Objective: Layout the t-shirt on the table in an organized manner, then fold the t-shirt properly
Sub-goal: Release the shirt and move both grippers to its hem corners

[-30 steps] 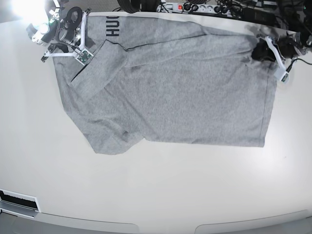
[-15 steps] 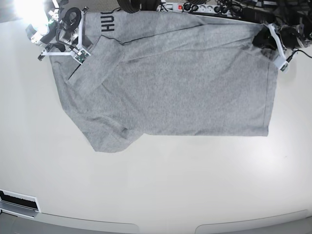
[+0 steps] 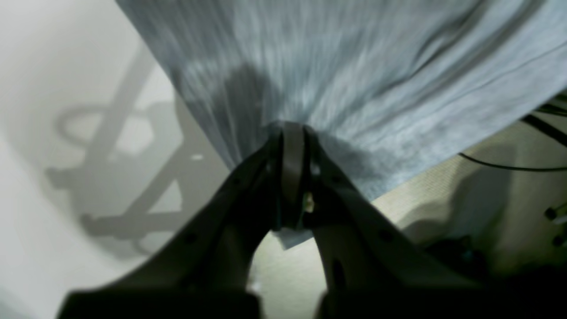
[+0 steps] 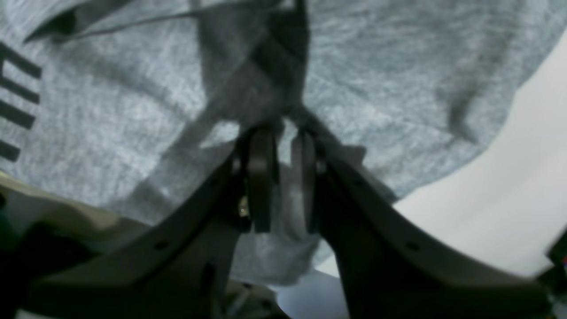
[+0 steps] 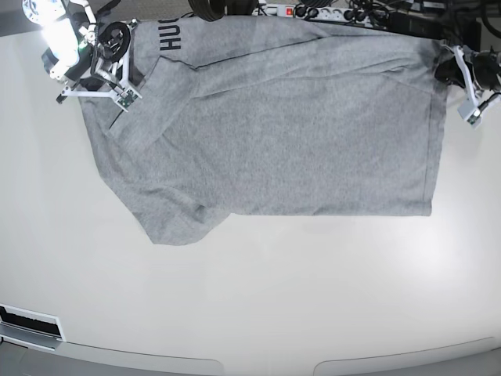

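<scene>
The heather-grey t-shirt [image 5: 290,125] lies spread flat across the far half of the white table [image 5: 250,305], with its black lettering [image 5: 172,35] at the far left. My left gripper [image 3: 292,133] is shut on the shirt's edge at the far right corner, where the left arm [image 5: 468,78] stands. My right gripper [image 4: 283,146] is at the far left corner by the right arm [image 5: 94,51]. Its fingers [image 4: 261,177] stand slightly apart, and loose grey cloth lies in the gap. The fingertips are hidden in the base view.
A power strip and several cables [image 5: 313,12] run along the table's far edge, just behind the shirt. A black cable [image 3: 509,167] lies beyond the shirt's corner. A grey slot [image 5: 31,325] sits at the near left.
Both arms have drawn the shirt's far edge toward the back of the table, and the right side has flattened out. The right gripper's fingers have parted from shut.
</scene>
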### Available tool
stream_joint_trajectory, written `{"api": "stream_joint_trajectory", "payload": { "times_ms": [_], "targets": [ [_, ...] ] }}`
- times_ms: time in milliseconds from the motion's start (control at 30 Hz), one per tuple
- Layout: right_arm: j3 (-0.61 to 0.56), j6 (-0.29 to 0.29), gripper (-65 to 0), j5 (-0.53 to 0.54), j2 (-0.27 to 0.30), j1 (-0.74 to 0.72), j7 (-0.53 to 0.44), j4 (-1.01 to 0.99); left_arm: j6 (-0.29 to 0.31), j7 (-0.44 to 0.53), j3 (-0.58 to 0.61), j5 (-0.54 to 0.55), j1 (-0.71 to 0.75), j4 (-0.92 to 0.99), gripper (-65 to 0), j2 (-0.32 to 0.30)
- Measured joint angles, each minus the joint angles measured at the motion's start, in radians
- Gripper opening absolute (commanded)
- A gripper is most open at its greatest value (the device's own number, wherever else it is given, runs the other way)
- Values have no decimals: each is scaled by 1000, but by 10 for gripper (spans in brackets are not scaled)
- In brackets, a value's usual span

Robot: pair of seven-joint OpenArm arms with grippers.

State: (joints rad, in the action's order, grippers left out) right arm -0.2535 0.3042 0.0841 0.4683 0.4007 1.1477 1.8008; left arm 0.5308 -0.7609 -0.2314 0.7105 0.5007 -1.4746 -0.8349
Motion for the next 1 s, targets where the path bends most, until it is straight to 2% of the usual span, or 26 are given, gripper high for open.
{"api": "stream_joint_trajectory", "payload": {
  "times_ms": [33,100,167,200,333,367,567,667,767,900,1000],
  "targets": [
    [0,1,-500,-6,2,-9,32,11,-1,0,-11,4,0,-19,-650,-2],
    [1,-12,-500,-10,5,-15,33,51,0,-10,-51,49,1,-53,-650,-6],
    [1,-17,-500,-7,5,-16,27,109,-34,-4,-111,148,-2,-72,-650,-6],
    [3,-14,-500,-5,5,-16,27,140,-35,0,-142,177,-19,-71,-627,-1],
    [14,-20,-500,-8,6,-16,26,249,-45,1,-229,197,-129,-24,-332,10],
    [14,-27,-500,-7,6,-18,19,267,-45,8,-230,195,-161,4,-302,10],
    [14,-45,-500,-6,6,-16,-68,284,-16,8,-219,243,-396,299,-302,37],
    [14,-45,-500,-6,4,-19,-72,284,60,22,-191,278,-525,488,-303,33],
    [14,-43,-500,-6,4,-17,-74,284,77,66,-131,270,-637,674,-303,38],
    [14,-43,-500,-6,3,-16,-74,284,74,178,-36,124,-759,878,-303,89],
    [14,-43,-500,-6,2,-16,-74,284,53,300,31,38,-814,974,-303,166]
  ]
}}
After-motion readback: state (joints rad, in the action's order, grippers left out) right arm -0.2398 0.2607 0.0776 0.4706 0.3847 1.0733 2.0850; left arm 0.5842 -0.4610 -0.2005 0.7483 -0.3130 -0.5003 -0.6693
